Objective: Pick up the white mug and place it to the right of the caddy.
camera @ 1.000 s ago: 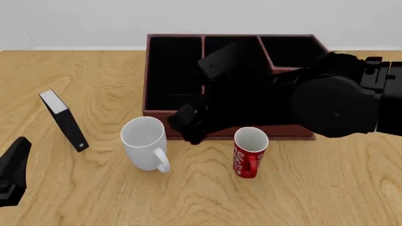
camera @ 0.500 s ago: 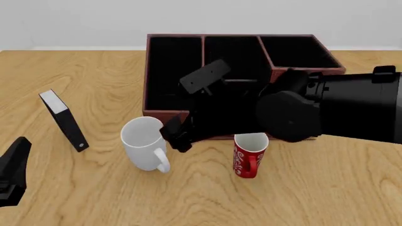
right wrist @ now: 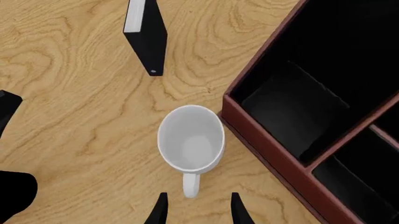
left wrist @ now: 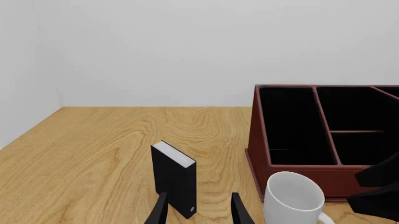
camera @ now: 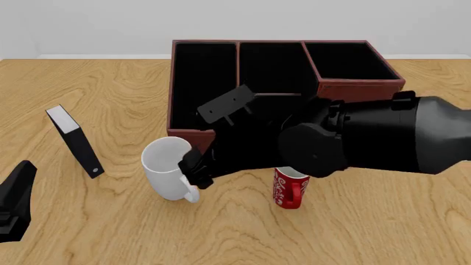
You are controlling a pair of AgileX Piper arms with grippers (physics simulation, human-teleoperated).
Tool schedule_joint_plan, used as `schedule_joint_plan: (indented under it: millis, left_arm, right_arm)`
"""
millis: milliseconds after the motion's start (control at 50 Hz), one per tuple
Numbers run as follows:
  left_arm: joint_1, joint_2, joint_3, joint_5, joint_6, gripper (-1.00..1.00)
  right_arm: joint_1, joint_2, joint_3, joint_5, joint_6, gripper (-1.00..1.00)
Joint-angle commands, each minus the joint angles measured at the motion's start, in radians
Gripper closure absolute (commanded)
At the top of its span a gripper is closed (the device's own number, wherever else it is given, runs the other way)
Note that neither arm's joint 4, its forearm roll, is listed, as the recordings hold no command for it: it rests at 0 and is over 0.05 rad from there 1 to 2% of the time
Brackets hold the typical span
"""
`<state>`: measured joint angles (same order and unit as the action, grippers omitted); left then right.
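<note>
The white mug (camera: pixel 165 164) stands upright in front of the caddy's left end, its handle toward the front. The dark reddish-brown caddy (camera: pixel 360 87) sits at the back middle. My right gripper (camera: pixel 196 171) is open and hangs just above the mug's handle side. In the right wrist view the white mug (right wrist: pixel 190 140) lies just ahead of the open right gripper (right wrist: pixel 198 212), with the handle between the fingertips' line and the caddy (right wrist: pixel 268 144) beside it. My left gripper (camera: pixel 15 201) is open and empty at the front left. The left wrist view shows the mug (left wrist: pixel 293 198) and the caddy (left wrist: pixel 259 135).
A slim red mug (camera: pixel 292 189) with white lettering stands to the right of the white mug, partly under my right arm. A black-and-white book-like slab (camera: pixel 74 141) stands on edge at the left, just ahead of the left gripper (left wrist: pixel 199 213).
My right arm has swung left and down from over the caddy; its gripper now sits over the white mug's handle side. The left arm and the objects have not moved.
</note>
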<state>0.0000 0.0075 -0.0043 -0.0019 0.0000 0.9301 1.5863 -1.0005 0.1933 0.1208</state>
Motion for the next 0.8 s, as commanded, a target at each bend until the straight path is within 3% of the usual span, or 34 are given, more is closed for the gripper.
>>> schedule_joint_plan:
  millis: [20, 800]
  left_arm:
    - [0.0, 0.0, 0.0, 0.0, 0.0, -1.0]
    - [0.0, 0.0, 0.0, 0.0, 0.0, -1.0]
  right_arm:
    - [0.014, 0.035, -0.001, -0.027, 0.031, -1.0]
    - [0.01, 0.141, 0.027, -0.106, 0.099, -1.0]
